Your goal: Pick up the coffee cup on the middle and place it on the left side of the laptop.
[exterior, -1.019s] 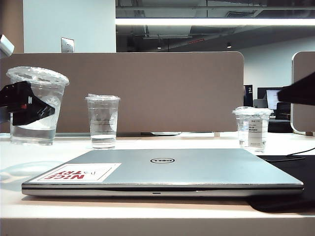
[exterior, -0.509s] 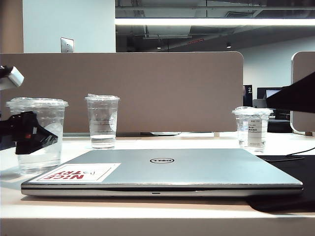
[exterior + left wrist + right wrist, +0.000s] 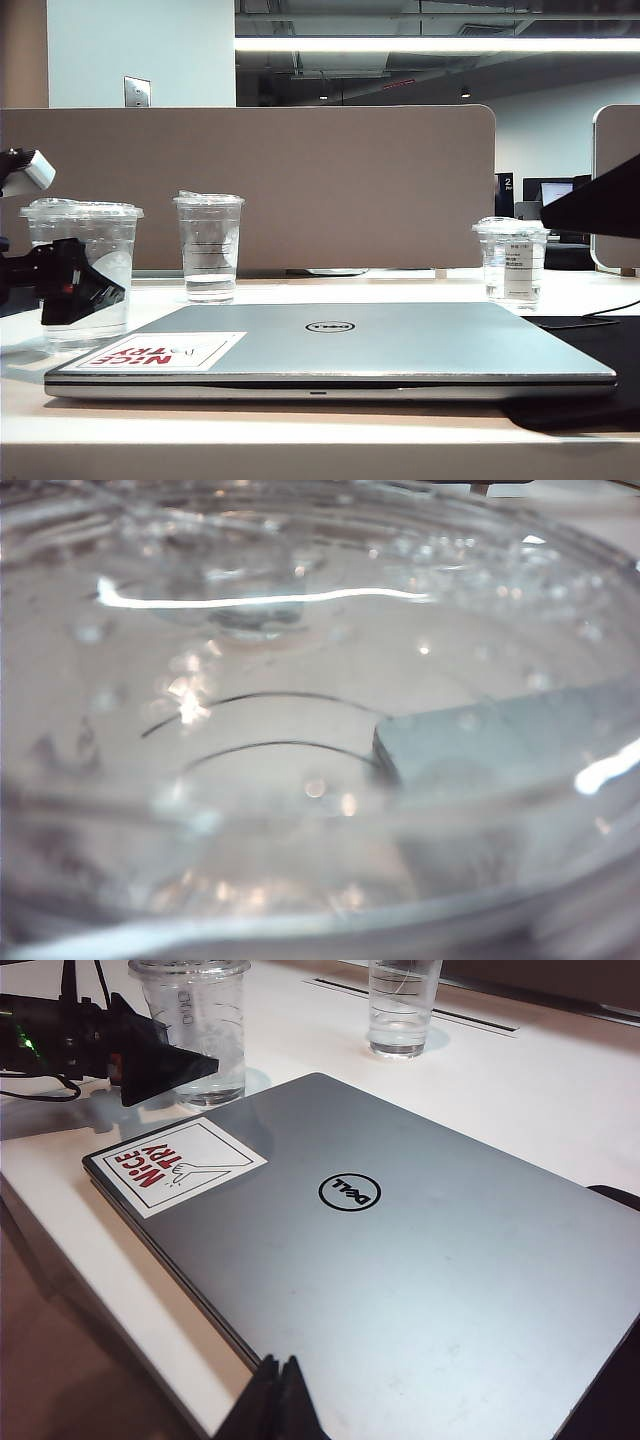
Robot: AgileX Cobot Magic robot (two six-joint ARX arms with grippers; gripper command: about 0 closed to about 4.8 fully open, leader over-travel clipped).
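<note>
The coffee cup stands upright at the left edge of the exterior frame, its long axis vertical, lid up, base on the white desk just beside the left front corner of the laptop. A little water sits in its bottom. The laptop lies closed and flat, its long side running across the lower middle of the frame, the Dell logo central on the lid and the white "NICE TRY" sticker at the lid's lower left corner, close to the cup.

The left pincer reaches in level from the left edge at the cup's lower half, one black finger in front of the clear wall. Whether its fingers press the cup or have let go cannot be told. In the left wrist view the cup's clear lid fills nearly everything, and a grey corner of the laptop shows through it.

The right pincer hangs above the near edge of the laptop, its two dark fingertips pressed together on nothing. In the exterior view the right arm is a dark wedge at the right edge, above the smaller labelled cup. The narrow lined cup stands upright behind the laptop, left of centre.
</note>
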